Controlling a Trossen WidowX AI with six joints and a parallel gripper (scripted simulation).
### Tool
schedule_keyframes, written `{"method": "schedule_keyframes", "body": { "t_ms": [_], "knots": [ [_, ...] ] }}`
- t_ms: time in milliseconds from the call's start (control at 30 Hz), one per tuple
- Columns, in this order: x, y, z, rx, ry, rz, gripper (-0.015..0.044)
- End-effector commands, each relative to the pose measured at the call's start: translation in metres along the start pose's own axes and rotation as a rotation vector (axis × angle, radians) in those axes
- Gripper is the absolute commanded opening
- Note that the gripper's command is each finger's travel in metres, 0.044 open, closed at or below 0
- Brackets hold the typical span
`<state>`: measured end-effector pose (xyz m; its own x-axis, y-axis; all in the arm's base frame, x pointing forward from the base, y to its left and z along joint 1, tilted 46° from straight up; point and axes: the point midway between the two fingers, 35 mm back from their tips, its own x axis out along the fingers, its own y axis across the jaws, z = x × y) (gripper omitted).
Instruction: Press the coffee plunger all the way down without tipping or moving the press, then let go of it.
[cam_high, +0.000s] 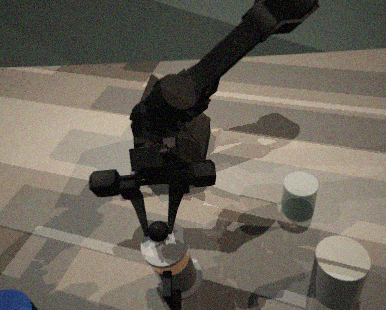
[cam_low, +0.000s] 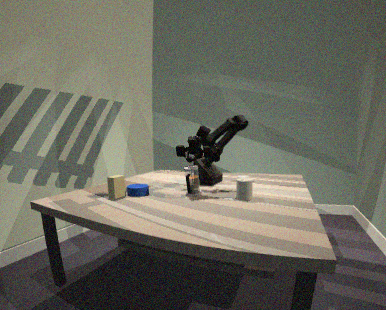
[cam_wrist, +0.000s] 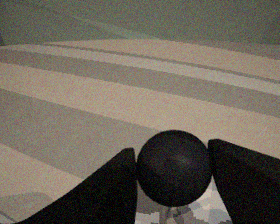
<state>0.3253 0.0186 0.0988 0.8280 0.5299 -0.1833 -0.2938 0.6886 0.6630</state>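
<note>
Your black parallel-jaw gripper (cam_high: 159, 227) is clamped on the round black plunger knob (cam_wrist: 173, 166), one finger (cam_wrist: 100, 212) on each side. The knob sits just above the pale lid of the glass coffee press (cam_high: 169, 265), which stands near the striped wooden table's (cam_low: 210, 220) middle, tilted. Beyond, well apart, stand two pale cylinders (cam_high: 299, 196) (cam_high: 342, 272); a blue disc (cam_low: 137, 189) and tan block (cam_low: 116, 186) lie leftward.

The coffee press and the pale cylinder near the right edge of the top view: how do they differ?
The coffee press carries a black knob on top, gripped by the jaws; the large pale cylinder has a plain flat top and stands untouched. The press shows an orange band and a dark handle; the cylinder is uniformly pale. Only the cylinder stands upright on the table; the press is tilted.
</note>
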Motion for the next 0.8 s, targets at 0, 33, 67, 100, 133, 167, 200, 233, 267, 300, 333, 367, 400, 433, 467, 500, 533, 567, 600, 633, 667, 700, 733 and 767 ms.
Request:
{"method": "schedule_keyframes", "body": {
  "t_ms": [0, 33, 67, 100, 133, 167, 200, 233, 267, 300, 333, 367, 400, 433, 467, 500, 533, 567, 600, 633, 667, 700, 733, 767],
  "knots": [
    [0.0047, 0.0007, -0.0109, 0.031, 0.04, 0.015, 0.0127],
    [0.0047, 0.0005, -0.0108, 0.031, 0.04, 0.015, 0.0127],
    [0.0048, 0.0004, -0.0106, 0.031, 0.04, 0.015, 0.0127],
    [0.0049, 0.0003, -0.0104, 0.031, 0.04, 0.015, 0.0127],
    [0.0051, 0.0002, -0.0102, 0.031, 0.04, 0.015, 0.0127],
    [0.0052, 0.0001, -0.01, 0.031, 0.04, 0.015, 0.0127],
    [0.0054, 0.0, -0.0098, 0.031, 0.04, 0.015, 0.0127],
    [0.0055, -0.0001, -0.0097, 0.031, 0.04, 0.015, 0.0127],
    [0.0056, -0.0002, -0.0096, 0.031, 0.04, 0.015, 0.0127],
    [0.0058, -0.0003, -0.0094, 0.031, 0.04, 0.015, 0.0127],
    [0.0059, -0.0004, -0.0093, 0.031, 0.04, 0.015, 0.0127],
    [0.0061, -0.0005, -0.0091, 0.031, 0.04, 0.015, 0.0127],
    [0.0062, -0.0006, -0.009, 0.031, 0.04, 0.015, 0.0127],
    [0.0064, -0.0007, -0.0088, 0.031, 0.04, 0.015, 0.0127],
    [0.0065, -0.0008, -0.0087, 0.031, 0.04, 0.015, 0.0127],
    [0.0066, -0.0009, -0.0086, 0.031, 0.04, 0.015, 0.0127],
    [0.0068, -0.001, -0.0085, 0.031, 0.04, 0.015, 0.0127],
    [0.0069, -0.0011, -0.0084, 0.031, 0.04, 0.015, 0.0127],
    [0.007, -0.0012, -0.0083, 0.031, 0.04, 0.015, 0.0127],
    [0.0072, -0.0013, -0.0082, 0.031, 0.04, 0.015, 0.0127],
    [0.0073, -0.0014, -0.0081, 0.031, 0.04, 0.015, 0.0127],
    [0.0074, -0.0014, -0.008, 0.031, 0.04, 0.015, 0.0127],
    [0.0075, -0.0015, -0.0079, 0.031, 0.04, 0.015, 0.0127],
    [0.0076, -0.0016, -0.0078, 0.031, 0.04, 0.015, 0.0127]
  ]
}}
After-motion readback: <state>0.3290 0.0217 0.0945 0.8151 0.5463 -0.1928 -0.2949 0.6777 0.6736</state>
